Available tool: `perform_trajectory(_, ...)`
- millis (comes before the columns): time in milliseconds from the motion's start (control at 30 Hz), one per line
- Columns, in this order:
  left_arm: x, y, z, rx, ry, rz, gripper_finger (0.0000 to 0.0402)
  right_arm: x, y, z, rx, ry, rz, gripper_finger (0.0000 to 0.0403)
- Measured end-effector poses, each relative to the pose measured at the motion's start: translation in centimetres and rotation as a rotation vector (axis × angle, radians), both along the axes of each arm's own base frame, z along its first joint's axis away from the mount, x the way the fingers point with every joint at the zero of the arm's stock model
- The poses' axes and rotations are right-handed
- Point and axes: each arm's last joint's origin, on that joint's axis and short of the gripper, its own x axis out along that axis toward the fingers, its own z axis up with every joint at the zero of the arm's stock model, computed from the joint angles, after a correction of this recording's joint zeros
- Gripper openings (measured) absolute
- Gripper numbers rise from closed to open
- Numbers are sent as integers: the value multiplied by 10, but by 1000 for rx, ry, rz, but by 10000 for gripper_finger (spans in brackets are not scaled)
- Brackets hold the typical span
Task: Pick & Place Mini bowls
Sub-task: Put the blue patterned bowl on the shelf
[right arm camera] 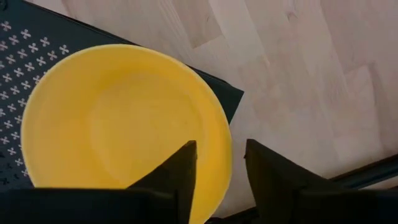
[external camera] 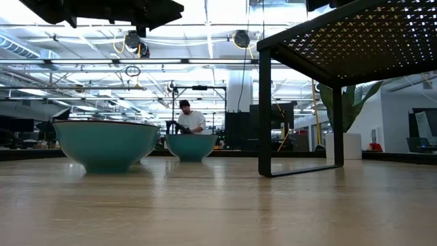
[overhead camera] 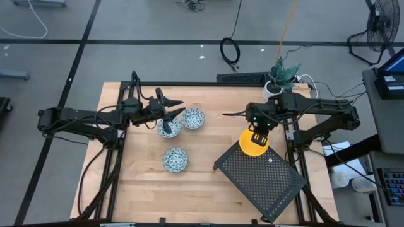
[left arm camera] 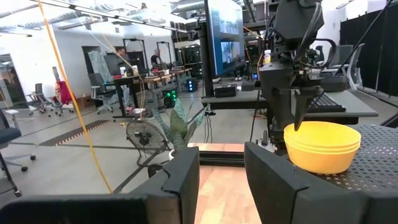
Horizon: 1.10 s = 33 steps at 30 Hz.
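Note:
Stacked yellow mini bowls (overhead camera: 254,145) (left arm camera: 322,144) (right arm camera: 124,118) stand on the far corner of a black perforated rack (overhead camera: 265,180). My right gripper (overhead camera: 257,135) (right arm camera: 221,163) points down over them, open. One finger (right arm camera: 181,168) is over the top bowl's inside and the other is outside its rim (right arm camera: 229,149), with a gap on both sides. Three blue-and-white mini bowls (overhead camera: 193,118) (overhead camera: 169,128) (overhead camera: 175,159) rest on the table. My left gripper (overhead camera: 178,107) (left arm camera: 222,177) hangs level above them, open with nothing between its fingers.
A white plant pot (overhead camera: 273,88) stands at the table's far edge behind the right arm. The rack's leg (external camera: 265,116) stands on the tabletop at its raised end. Two teal bowls (external camera: 106,143) (external camera: 191,145) show in the low view, with a person (external camera: 190,117) far behind them.

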Motion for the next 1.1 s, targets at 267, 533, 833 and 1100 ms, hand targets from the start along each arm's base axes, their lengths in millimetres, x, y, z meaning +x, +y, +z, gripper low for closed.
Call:
perform_trajectory(267,0,0,0,0,0,0,132,-20,1,14,8,-71,-41,148)
perform_trajectory(533,0,0,0,0,0,0,131,-36,7,34,0,-274,10,148)
perform_trajectory(833,0,0,0,-6,4,-1,131,-50,21,26,-222,-787,318,148)
perform_trajectory(1100,1,-4,-23,-301,188,-107,131,-58,22,-17,-448,-1204,459,148)
